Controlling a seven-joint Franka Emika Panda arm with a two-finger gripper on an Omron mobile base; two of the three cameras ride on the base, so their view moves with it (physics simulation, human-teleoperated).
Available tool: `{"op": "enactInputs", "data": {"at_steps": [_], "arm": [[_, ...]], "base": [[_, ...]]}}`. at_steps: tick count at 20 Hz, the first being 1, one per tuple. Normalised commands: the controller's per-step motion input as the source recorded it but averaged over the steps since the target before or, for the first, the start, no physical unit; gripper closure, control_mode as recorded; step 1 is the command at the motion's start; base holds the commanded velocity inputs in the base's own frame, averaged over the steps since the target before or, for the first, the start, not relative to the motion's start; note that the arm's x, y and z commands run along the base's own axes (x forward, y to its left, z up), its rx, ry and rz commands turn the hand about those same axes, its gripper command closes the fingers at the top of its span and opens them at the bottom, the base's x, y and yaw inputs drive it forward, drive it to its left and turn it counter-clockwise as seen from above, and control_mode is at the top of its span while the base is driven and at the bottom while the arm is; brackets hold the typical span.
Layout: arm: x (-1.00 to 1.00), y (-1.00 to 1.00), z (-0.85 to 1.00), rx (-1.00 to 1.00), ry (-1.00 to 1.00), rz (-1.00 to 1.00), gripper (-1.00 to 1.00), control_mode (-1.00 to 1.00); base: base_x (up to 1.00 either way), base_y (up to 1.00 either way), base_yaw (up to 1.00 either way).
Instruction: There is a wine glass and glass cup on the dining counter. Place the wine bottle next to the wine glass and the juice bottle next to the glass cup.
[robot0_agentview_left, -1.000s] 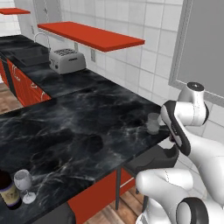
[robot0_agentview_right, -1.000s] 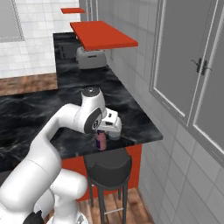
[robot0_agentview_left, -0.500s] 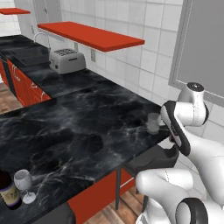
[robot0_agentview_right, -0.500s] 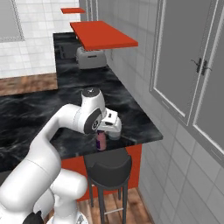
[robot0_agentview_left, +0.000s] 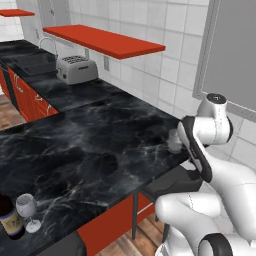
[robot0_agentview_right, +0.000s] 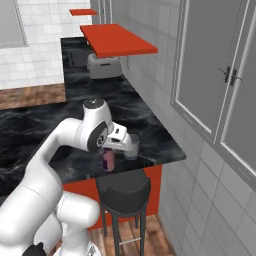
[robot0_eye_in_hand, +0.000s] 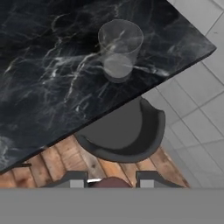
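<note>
One glass cup (robot0_eye_in_hand: 119, 50) stands near the corner of the dining counter (robot0_agentview_left: 85, 150), the landmark here. One gripper (robot0_agentview_right: 111, 156) hangs just off that counter's edge beside the cup, clamped on the single juice bottle (robot0_agentview_right: 108, 159) (its dark top shows between the fingertips in the hand view). Far along the counter, one wine bottle (robot0_agentview_left: 10, 218) touches or nearly touches one wine glass (robot0_agentview_left: 28, 210). One stool (robot0_agentview_right: 122, 192) sits below the edge.

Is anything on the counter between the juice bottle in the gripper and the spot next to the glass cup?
Nothing visible. The juice bottle hangs by the counter's edge, close beside the glass cup, and the dining counter around the cup is bare marble. The stool stands below the edge.
</note>
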Motion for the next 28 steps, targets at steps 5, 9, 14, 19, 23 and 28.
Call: {"op": "enactInputs", "data": {"at_steps": [5, 9, 14, 19, 23, 28], "arm": [[0.03, 0.46, 0.03, -0.01, 0.01, -0.08, 1.0, -1.0], [0.24, 0.42, 0.0, -0.05, 0.0, -0.09, 1.0, -1.0], [0.4, 0.3, -0.01, -0.01, 0.01, -0.13, 1.0, -1.0], [0.4, 0.14, 0.0, 0.0, 0.01, -0.11, 1.0, -1.0], [0.27, 0.0, -0.06, 0.0, 0.03, -0.05, 1.0, -1.0], [0.19, -0.04, -0.11, 0.0, 0.03, -0.01, 1.0, -1.0]], "base": [[0.0, 0.0, 0.0], [0.0, 0.0, 0.0], [0.0, 0.0, 0.0], [0.0, 0.0, 0.0], [0.0, 0.0, 0.0], [0.0, 0.0, 0.0]]}}
